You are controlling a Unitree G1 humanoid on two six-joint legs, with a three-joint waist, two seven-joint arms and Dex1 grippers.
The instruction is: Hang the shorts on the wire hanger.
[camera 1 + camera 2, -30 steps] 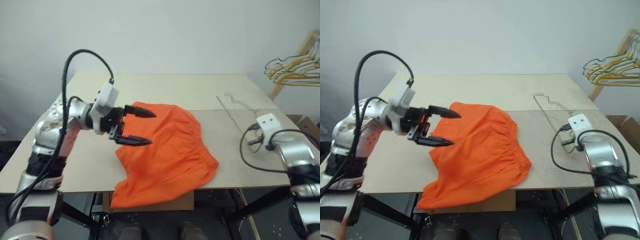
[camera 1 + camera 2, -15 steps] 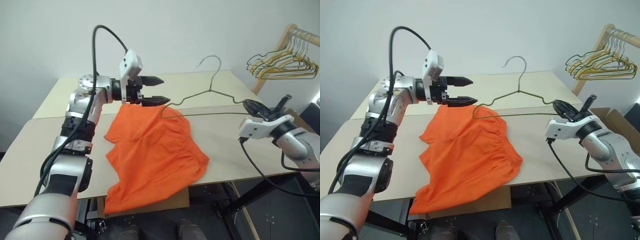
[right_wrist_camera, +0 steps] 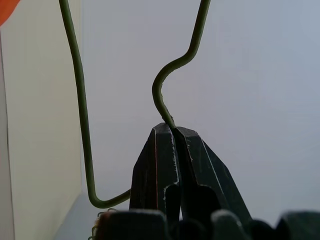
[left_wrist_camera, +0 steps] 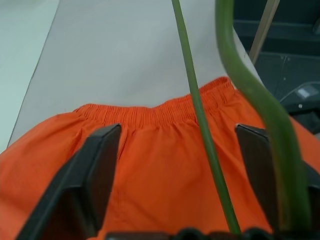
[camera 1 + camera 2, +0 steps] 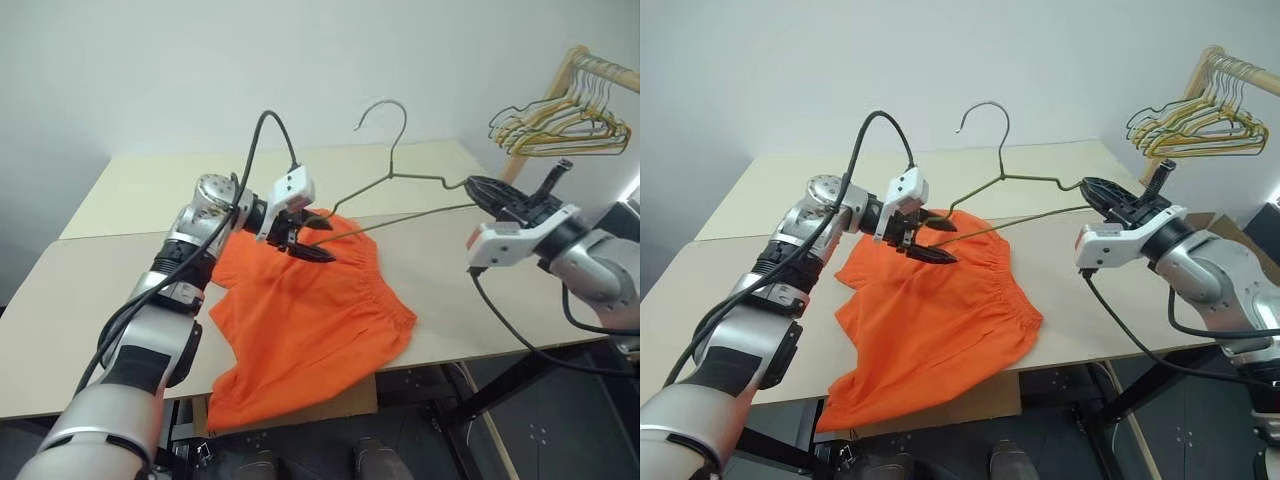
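My right jaws (image 5: 1098, 190) clamp tight on one end of the thin grey-olive wire hanger (image 5: 1002, 178), held in the air above the pale surface (image 5: 450, 300). My left jaws (image 5: 935, 240) stand parted around its other end, just over the bright orange fabric shorts (image 5: 930, 320), which lie spread on the surface and droop over its near edge.

Gold hangers (image 5: 560, 125) beyond table (image 5: 130, 190)

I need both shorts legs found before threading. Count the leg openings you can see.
2. One leg hangs over the table's near edge; the other leg lies flat beside it, towards the left arm. Their openings are partly folded under.
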